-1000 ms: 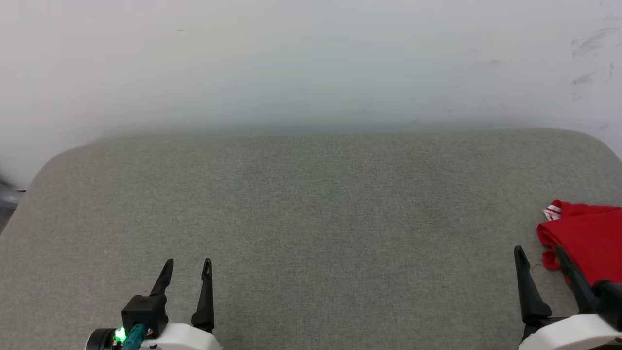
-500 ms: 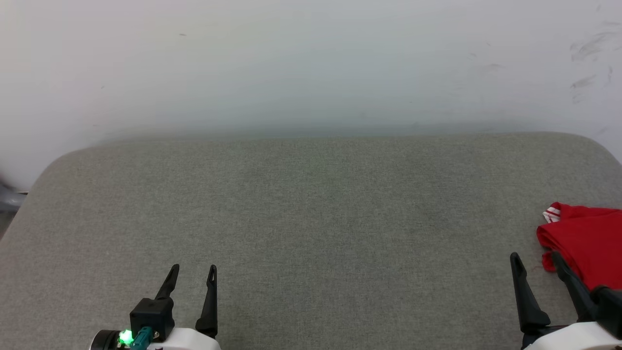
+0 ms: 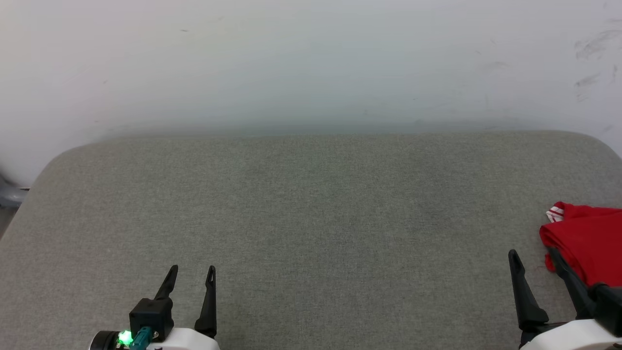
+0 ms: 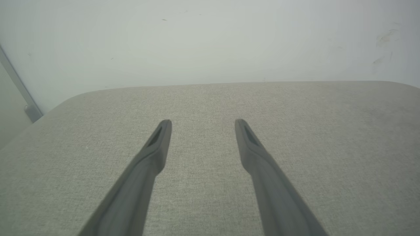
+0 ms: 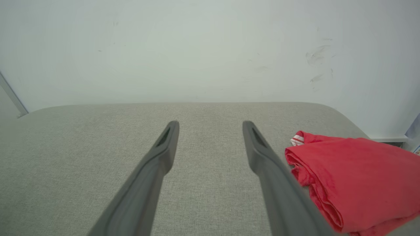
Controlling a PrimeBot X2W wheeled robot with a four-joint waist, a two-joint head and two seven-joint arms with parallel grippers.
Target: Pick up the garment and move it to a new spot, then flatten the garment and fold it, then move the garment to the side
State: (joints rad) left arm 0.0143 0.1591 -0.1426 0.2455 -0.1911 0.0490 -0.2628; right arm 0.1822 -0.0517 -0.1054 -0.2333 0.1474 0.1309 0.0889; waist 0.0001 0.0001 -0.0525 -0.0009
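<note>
The shirt point(image 3: 585, 240) lies folded at the right edge of the frame on the grey tabletop point(image 3: 311, 218) (seemingly set aside). The left pincer point(image 3: 192, 268) and right pincer point(image 3: 530, 251) both gape empty, so little seems left.

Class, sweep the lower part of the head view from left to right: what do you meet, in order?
left gripper → bare stretch of the grey padded surface → right gripper → red garment, lying folded at the right edge.
</note>
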